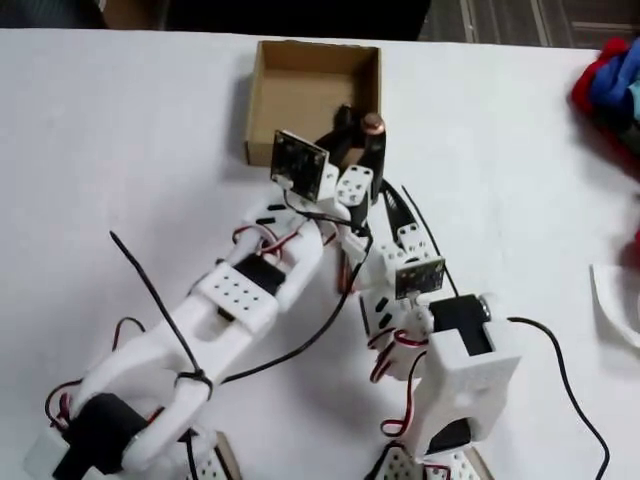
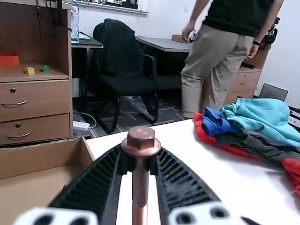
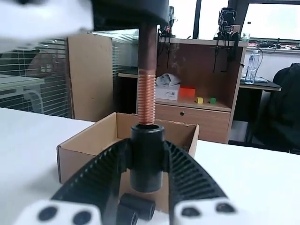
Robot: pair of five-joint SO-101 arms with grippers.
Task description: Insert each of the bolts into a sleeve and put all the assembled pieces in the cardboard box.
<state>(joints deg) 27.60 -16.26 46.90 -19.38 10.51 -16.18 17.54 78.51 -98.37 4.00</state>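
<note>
Bolt (image 2: 140, 140), copper-coloured with a hex head, stands upright in the left gripper (image 2: 139, 161). The gripper's ridged black fingers (image 2: 101, 180) are closed against the shank just under the head. In the right wrist view the bolt's threaded end points straight down and meets the top opening of a black sleeve (image 3: 147, 176). Most of the thread shows above the sleeve's rim. The right gripper (image 3: 146, 147) is clamped on that sleeve, one finger on each side, and holds it upright directly beneath the bolt. A second black sleeve (image 3: 137, 209) lies on its side on the white table (image 3: 262, 183), close under the right gripper. The cardboard box (image 3: 84, 145) sits open just behind the held sleeve. From the high view the bolt's head (image 1: 372, 123) appears at the box's (image 1: 262, 100) corner nearest the arms, with the left gripper (image 1: 365, 150) around it. The head is in front of the box, not over it. A heap of coloured clothes (image 2: 253, 126) lies on the table, well apart from the grippers.
</note>
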